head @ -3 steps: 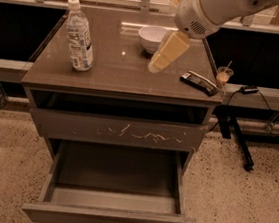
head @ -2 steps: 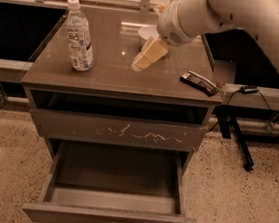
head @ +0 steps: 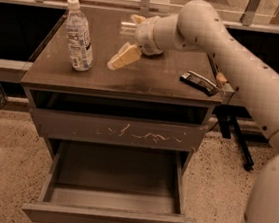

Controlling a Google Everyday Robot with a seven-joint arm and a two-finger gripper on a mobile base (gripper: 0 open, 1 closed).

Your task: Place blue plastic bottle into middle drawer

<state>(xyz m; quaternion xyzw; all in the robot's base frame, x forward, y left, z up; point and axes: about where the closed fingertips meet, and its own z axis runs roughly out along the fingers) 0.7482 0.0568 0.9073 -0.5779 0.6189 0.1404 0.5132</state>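
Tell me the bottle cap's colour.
The cap is white, camera view; the gripper hovers right of the bottle.

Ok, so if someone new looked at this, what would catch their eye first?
Probably the big white arm stretched in from the right, its gripper hovering over the middle of the cabinet top, right of the upright blue plastic bottle and apart from it. Next, the plain-fronted drawer pulled wide open at the bottom, below a scratched drawer front.
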